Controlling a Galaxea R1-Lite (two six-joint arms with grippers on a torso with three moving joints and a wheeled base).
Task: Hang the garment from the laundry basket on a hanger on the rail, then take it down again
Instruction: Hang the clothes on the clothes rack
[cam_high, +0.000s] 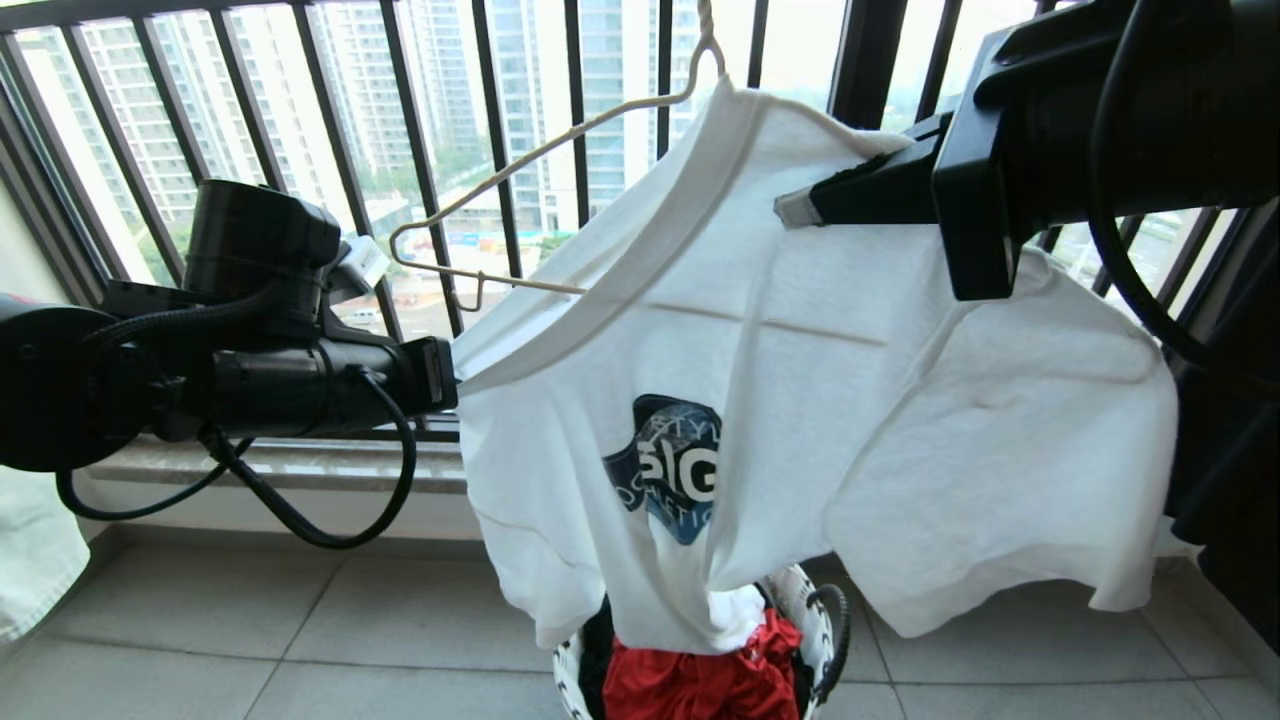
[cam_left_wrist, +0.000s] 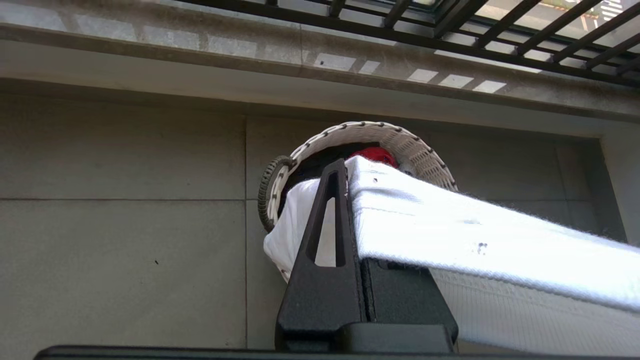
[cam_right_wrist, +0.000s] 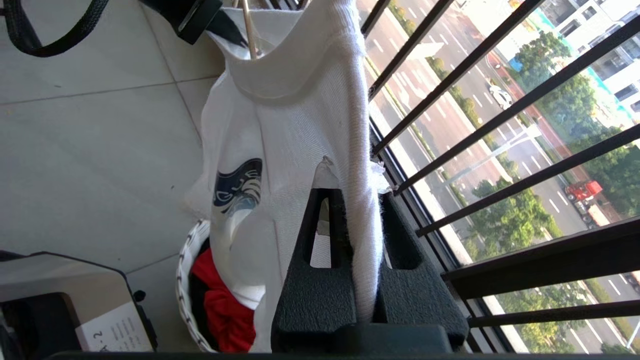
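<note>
The garment (cam_high: 800, 400), a white T-shirt with a dark blue chest print, hangs spread between both grippers above the laundry basket (cam_high: 822, 612). Its hem reaches down into the basket. The cream wire hanger (cam_high: 520, 160) has one arm inside the collar and the other arm bare; its hook runs up out of view. My left gripper (cam_high: 450, 375) is shut on the collar's left end (cam_left_wrist: 475, 235), with the basket (cam_left_wrist: 425, 150) below it. My right gripper (cam_high: 800, 205) is shut on the shoulder fabric at the shirt's upper right. The rail is out of view.
Black window bars (cam_high: 500, 150) and a stone sill (cam_high: 300, 465) stand close behind the shirt. Red cloth (cam_high: 700, 680) and black cloth fill the basket. A white cloth (cam_high: 30, 560) hangs at far left. The robot's base (cam_right_wrist: 75, 305) is near the basket on the tiled floor.
</note>
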